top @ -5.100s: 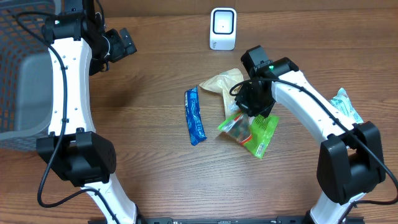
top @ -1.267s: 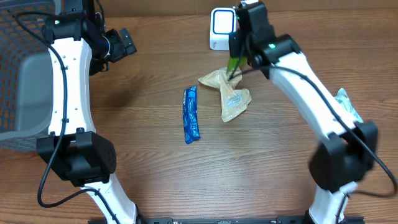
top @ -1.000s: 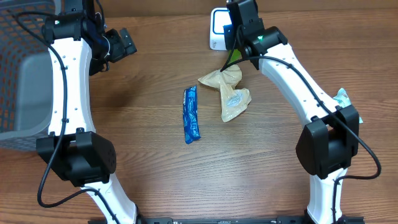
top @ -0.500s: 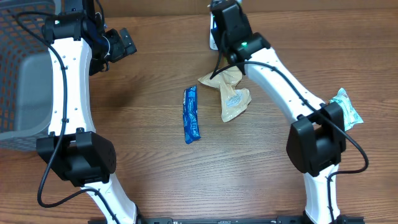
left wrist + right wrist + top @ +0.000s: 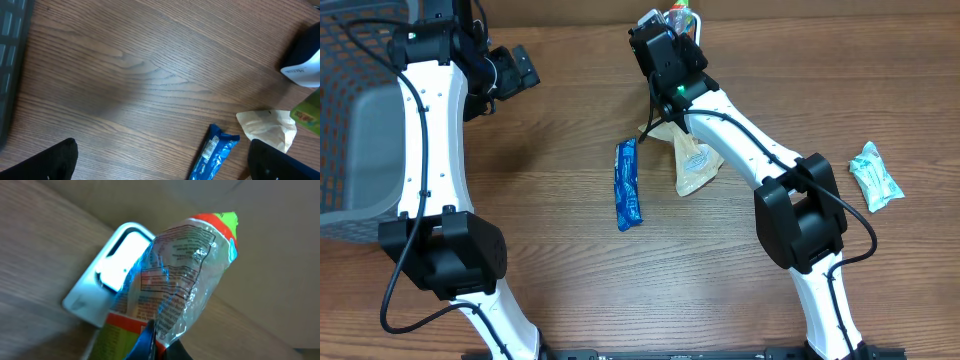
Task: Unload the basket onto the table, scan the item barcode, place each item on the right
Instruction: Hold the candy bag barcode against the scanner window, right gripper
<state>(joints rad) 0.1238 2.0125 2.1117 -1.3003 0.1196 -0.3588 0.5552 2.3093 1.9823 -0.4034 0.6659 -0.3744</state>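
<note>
Right end effector (image 5: 157, 341) pinches snack packet (image 5: 185, 265) from below, before scanner (image 5: 112, 275); left end effector (image 5: 516, 68) spread.

Left end effector (image 5: 523, 68) spread wide, right end effector (image 5: 675, 27) clamped shut, right arm stretched far forward
</note>
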